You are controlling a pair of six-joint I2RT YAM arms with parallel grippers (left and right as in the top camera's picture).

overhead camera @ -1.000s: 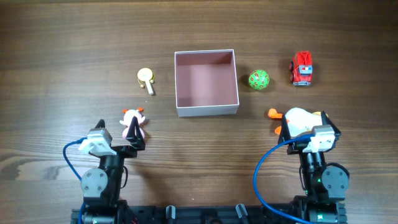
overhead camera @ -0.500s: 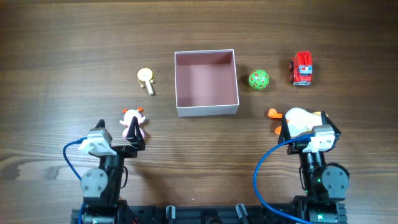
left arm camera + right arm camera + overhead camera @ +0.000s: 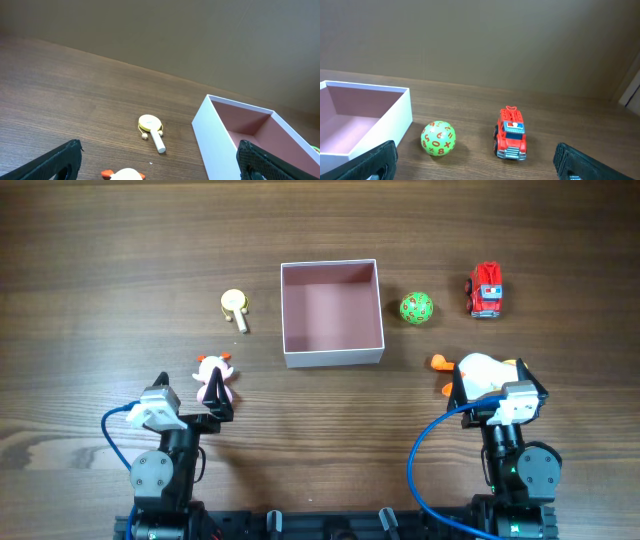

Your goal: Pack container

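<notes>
Gripper status, left arm: the left gripper [image 3: 188, 392] sits at the near left of the worktop [image 3: 100, 260] and is released. In the left wrist view its fingers [image 3: 55, 161] stand at opposite lower corners, spread wide, with nothing clamped. A small white-and-pink toy figure [image 3: 213, 379] lies at this gripper's right finger in the overhead view. The wrist view shows only the toy's top at the bottom edge, between the fingers. Contact cannot be determined.

The right gripper [image 3: 493, 388] sits at the near right, likewise released, its fingers [image 3: 376, 161] wide apart at the lower corners of the right wrist view. From overhead it overlaps a white toy with orange parts [image 3: 480, 368]. Whether it touches that toy cannot be told.

Clearances: a band of bare wood separates both grippers from the container [image 3: 335, 358], which stands near the middle of the worktop, square to its edges and well apart from either arm. A broad strip of wood lies beyond its far wall.

- Left side: a yellow disc-headed toy with a white handle [image 3: 236, 307] lies near the container without touching it.
- Right side: a green ball with orange numerals [image 3: 417, 308] rests just beside the right wall, with a narrow gap.
- Further right: a red toy fire engine [image 3: 485, 290] stands apart from the ball.

Container contents: the white walls are upright, the top is open, and the dusty-pink floor is visible from wall to wall.
</notes>
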